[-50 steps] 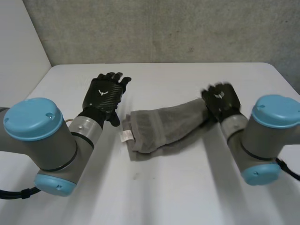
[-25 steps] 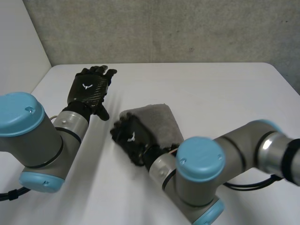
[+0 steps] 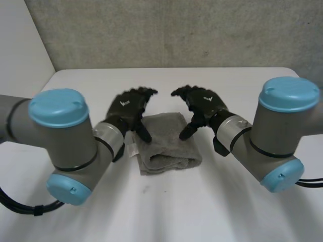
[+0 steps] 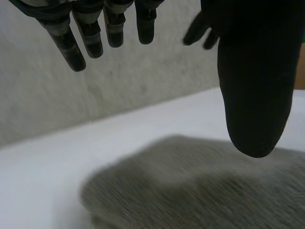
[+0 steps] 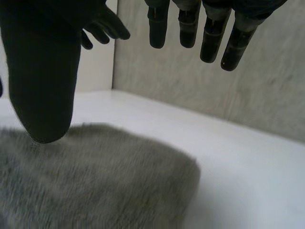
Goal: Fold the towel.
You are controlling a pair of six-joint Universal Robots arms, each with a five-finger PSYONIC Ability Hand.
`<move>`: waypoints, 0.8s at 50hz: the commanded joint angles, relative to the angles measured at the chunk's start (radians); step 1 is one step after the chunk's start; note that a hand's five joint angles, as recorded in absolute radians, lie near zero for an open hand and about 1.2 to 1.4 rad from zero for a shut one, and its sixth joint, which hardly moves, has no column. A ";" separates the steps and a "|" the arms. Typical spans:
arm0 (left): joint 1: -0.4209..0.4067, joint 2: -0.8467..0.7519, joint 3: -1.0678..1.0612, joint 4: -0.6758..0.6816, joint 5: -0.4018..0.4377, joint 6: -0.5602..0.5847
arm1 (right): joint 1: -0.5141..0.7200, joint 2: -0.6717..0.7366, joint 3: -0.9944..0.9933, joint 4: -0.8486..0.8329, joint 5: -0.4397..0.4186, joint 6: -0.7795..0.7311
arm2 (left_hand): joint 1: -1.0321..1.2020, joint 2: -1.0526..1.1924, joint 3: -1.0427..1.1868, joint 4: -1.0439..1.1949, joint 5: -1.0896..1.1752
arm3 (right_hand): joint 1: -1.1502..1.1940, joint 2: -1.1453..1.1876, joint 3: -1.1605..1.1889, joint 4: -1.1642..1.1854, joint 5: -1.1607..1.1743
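fingers [image 4: 71,47] of the left hand [image 3: 126,107] are spread and relaxed, thumb set wide from them, holding nothing. the hand is above the towel's [image 3: 169,143] left edge. fingers [image 5: 209,45] of the right hand [image 3: 206,101] are just as wide and empty, above the towel's far right side. the grey towel lies folded in a small bundle on the white counter [image 3: 227,201], with a white label [image 3: 134,148] at its left edge.

Left hand [image 3: 129,105] and right hand [image 3: 203,102] hover close together, both relaxed and uncurled, arms angled inward
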 commanded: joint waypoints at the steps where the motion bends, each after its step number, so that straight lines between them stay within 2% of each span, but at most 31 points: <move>1: -0.013 -0.086 0.030 -0.061 -0.013 -0.049 | 0.000 0.174 -0.118 0.108 -0.032 -0.051 | 0.012 0.019 0.017 0.017 -0.024 | -0.032 -0.048 -0.038 -0.057 -0.056; 6: -0.010 -0.133 0.027 -0.069 -0.051 -0.039 | 0.007 0.237 -0.150 0.140 -0.019 -0.169 | 0.012 0.019 0.017 0.017 -0.024 | -0.032 -0.048 -0.038 -0.057 -0.056; 13: -0.012 -0.119 -0.013 -0.061 -0.088 0.081 | 0.007 0.222 -0.148 0.143 0.037 -0.247 | 0.006 0.013 0.011 0.011 -0.030 | -0.032 -0.048 -0.038 -0.057 -0.056; 17: -0.012 -0.065 -0.007 -0.061 -0.105 0.110 | 0.004 0.119 -0.127 0.133 0.116 -0.249 | 0.002 0.010 0.007 0.008 -0.034 | -0.032 -0.048 -0.038 -0.057 -0.056; 18: -0.012 -0.026 -0.007 -0.061 -0.106 0.118 | 0.004 0.119 -0.127 0.132 0.116 -0.249 | 0.002 0.010 0.007 0.008 -0.034 | -0.032 -0.048 -0.038 -0.057 -0.056; 20: -0.012 0.019 -0.005 -0.061 -0.106 0.119 | -0.001 0.023 -0.106 0.100 0.185 -0.249 | 0.002 0.010 0.007 0.008 -0.034 | -0.032 -0.048 -0.038 -0.057 -0.056; 26: 0.005 0.203 0.021 -0.067 -0.110 0.122 | -0.027 -0.143 -0.014 0.013 0.277 -0.238 | 0.002 0.010 0.007 0.008 -0.034 | -0.032 -0.048 -0.038 -0.057 -0.056; 29: 0.011 0.248 0.032 -0.073 -0.110 0.119 | -0.038 -0.191 0.006 0.005 0.290 -0.238 | 0.002 0.010 0.007 0.008 -0.034 | -0.032 -0.048 -0.038 -0.057 -0.056; 34: 0.122 0.416 0.056 -0.189 -0.099 0.124 | -0.082 -0.321 0.039 0.025 0.299 -0.238 | 0.002 0.010 0.007 0.008 -0.034 | -0.032 -0.048 -0.038 -0.057 -0.056; 37: 0.143 0.457 0.076 -0.240 -0.085 0.121 | -0.087 -0.352 0.051 0.050 0.288 -0.249 | 0.002 0.010 0.007 0.008 -0.034 | -0.032 -0.048 -0.038 -0.057 -0.056; 40: 0.155 0.480 0.082 -0.265 -0.030 0.115 | -0.093 -0.361 0.057 0.070 0.250 -0.243 | 0.002 0.010 0.007 0.008 -0.034 | -0.032 -0.048 -0.038 -0.057 -0.056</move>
